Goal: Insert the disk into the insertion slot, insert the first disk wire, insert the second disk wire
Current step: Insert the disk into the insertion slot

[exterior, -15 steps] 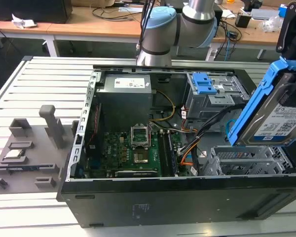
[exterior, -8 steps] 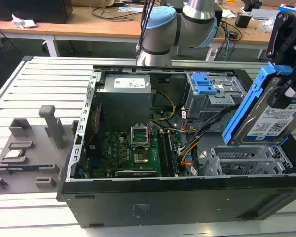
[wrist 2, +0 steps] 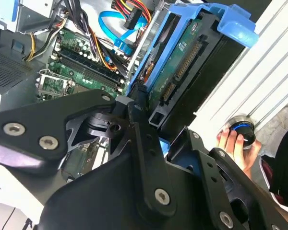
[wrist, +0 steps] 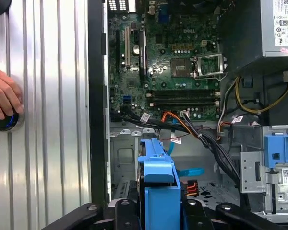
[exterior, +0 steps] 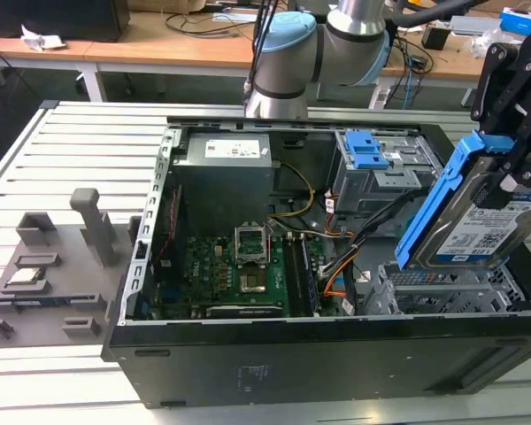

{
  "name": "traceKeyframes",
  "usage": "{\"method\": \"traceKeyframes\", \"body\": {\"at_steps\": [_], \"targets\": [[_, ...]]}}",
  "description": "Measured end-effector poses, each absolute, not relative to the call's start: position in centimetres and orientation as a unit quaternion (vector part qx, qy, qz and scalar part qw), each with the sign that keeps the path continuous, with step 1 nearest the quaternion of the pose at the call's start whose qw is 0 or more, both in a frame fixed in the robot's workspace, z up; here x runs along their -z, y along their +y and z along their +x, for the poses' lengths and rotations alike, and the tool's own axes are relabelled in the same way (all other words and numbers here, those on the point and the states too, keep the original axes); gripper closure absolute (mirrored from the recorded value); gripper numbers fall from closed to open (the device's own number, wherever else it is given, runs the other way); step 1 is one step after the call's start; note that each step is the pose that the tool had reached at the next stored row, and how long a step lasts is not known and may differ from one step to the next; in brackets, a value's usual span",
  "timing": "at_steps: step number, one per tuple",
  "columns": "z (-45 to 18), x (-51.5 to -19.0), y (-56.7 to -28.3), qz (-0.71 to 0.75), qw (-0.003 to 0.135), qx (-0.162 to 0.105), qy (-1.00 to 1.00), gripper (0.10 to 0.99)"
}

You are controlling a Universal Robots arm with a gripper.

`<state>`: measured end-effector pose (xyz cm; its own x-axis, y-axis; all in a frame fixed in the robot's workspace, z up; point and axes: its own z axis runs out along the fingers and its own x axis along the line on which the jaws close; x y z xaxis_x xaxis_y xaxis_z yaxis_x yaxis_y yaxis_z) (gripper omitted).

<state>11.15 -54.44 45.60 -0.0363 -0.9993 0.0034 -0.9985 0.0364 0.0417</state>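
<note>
— State of the tool [exterior: 506, 173]?
— Clamped on the disk [exterior: 478, 221], at its upper end, across the bright blue carrier frame [exterior: 425, 212]. In the second wrist view, black fingers [wrist 2: 139, 120] pressed against the frame's sides.
— And the disk itself?
— Held in the air at the exterior view's right, tilted, white label turned toward the exterior camera, lower end hanging just above the insertion slot [exterior: 451, 297]. Not seated in it. Touching the cage's rim or not: cannot tell.
— Around the slot?
— Between it and the motherboard [exterior: 239, 266], the first disk wire [wrist: 178, 122], orange, red and black, running across the case's inside. Near that, the second disk wire [wrist: 189, 171], flat and light blue, lying loose. Both unplugged from the disk.
— Farther out?
— Behind the slot, a taller grey cage [exterior: 372, 181] with a blue latch [exterior: 370, 149]. Toward the exterior view's left, the power supply [exterior: 226, 164]. All inside an open black computer case [exterior: 292, 354], laid on its side on a slatted metal tabletop [exterior: 71, 150].
— Off the case?
— On the tabletop, at the exterior view's left, a grey fixture [exterior: 53, 266]. In both wrist views, a person's hand [wrist: 2, 96] [wrist 2: 233, 143] resting on a round black knob [wrist: 0, 122] [wrist 2: 244, 133] with a blue ring, outside the case.
</note>
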Motion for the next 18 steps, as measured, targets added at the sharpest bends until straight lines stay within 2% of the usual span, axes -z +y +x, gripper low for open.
{"method": "traceKeyframes", "body": {"at_steps": [18], "targets": [[10.8, -43.4, -54.5, 0.691, 0.016, 0.014, -0.723, 0.725]]}}
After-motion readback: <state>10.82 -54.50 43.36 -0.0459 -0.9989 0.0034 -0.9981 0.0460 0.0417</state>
